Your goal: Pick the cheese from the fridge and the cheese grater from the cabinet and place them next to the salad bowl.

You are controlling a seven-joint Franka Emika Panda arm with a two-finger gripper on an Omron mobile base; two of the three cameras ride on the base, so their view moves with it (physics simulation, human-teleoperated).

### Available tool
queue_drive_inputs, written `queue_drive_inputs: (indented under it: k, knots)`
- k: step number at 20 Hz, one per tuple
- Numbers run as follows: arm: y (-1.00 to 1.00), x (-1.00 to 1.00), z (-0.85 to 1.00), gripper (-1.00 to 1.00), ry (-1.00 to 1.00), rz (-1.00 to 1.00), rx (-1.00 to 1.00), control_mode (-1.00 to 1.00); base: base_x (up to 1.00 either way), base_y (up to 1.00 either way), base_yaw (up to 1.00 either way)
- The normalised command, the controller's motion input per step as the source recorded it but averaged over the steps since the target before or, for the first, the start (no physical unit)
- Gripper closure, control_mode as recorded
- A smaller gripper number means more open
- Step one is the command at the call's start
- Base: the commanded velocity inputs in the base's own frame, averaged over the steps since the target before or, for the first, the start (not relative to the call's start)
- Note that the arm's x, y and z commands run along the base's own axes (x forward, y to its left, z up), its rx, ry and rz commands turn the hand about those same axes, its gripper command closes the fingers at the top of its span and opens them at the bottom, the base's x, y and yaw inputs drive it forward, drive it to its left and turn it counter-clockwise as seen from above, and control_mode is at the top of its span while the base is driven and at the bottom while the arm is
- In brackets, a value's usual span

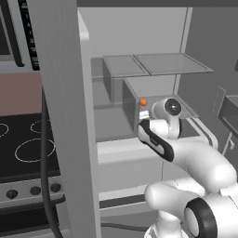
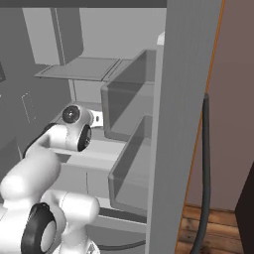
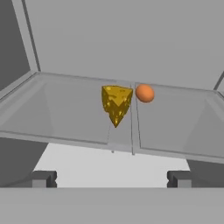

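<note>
Black stove [image 1: 23,148] — small orange ball [image 3: 145,93]

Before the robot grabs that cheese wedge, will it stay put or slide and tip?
The cheese looks like a stiff chunk, so it probably won't squash. It seems to lie flat on a smooth glass shelf, so a nudge could slide it. The orange ball beside it would likely roll if bumped.

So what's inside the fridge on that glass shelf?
A yellow cheese wedge and a small orange ball beside it on the shelf. Behind them, the bare back wall.

cheese [image 3: 116,103] on fridge shelf [image 3: 65,113], ball [image 3: 145,93] beside
</note>
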Motion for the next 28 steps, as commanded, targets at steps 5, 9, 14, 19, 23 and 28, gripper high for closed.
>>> queue_drive_inputs:
  k: [5,9,14,19,23,28]
  knots:
    - [0.00,0.41,-0.08,-1.00,-0.02,0.02,0.00,-1.00,0.00,0.00,0.00]
    - [0.00,0.42,-0.01,-1.00,-0.01,0.02,0.00,-1.00,0.00,0.00,0.00]
    - [0.00,0.40,-0.09,-1.00,-0.01,0.02,0.00,-1.00,0.00,0.00,0.00]
    - [0.00,0.33,-0.13,-1.00,0.00,0.00,0.00,-1.00,0.00,0.00,0.00]
    - [0.00,0.29,-0.14,-1.00,0.00,0.00,0.00,-1.00,0.00,0.00,0.00]
    - [0.00,0.29,-0.06,-1.00,0.00,0.00,0.00,-1.00,0.00,0.00,0.00]
